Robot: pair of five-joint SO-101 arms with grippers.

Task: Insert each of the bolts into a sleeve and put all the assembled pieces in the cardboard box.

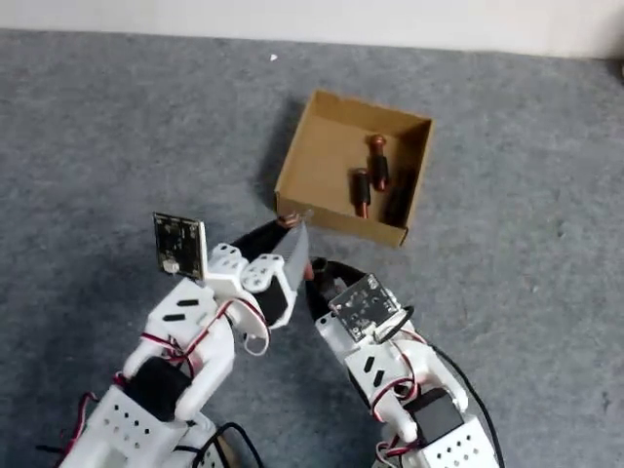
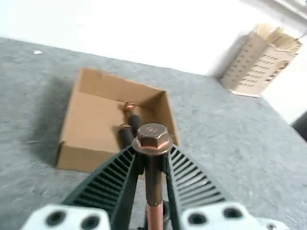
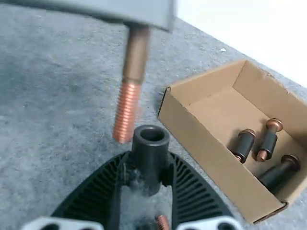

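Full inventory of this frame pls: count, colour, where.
cardboard box: 1, brown, ahead of both arms
assembled pieces: 3, copper bolts in black sleeves, lying inside the cardboard box
sleeve: 1, black, upright, open end up
bolt: 1, copper, thread-down, tip beside the sleeve's mouth, not inserted
wooden holder: 1, pale, perforated, near the wall
surface: 1, grey, carpet-like
left gripper: 1, dark green, shut on the bolt
right gripper: 1, dark green, shut on the sleeve

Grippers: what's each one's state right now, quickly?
Left gripper: closed, holding a bolt by its shank.
Right gripper: closed, holding a sleeve upright, just below the bolt's threaded tip.
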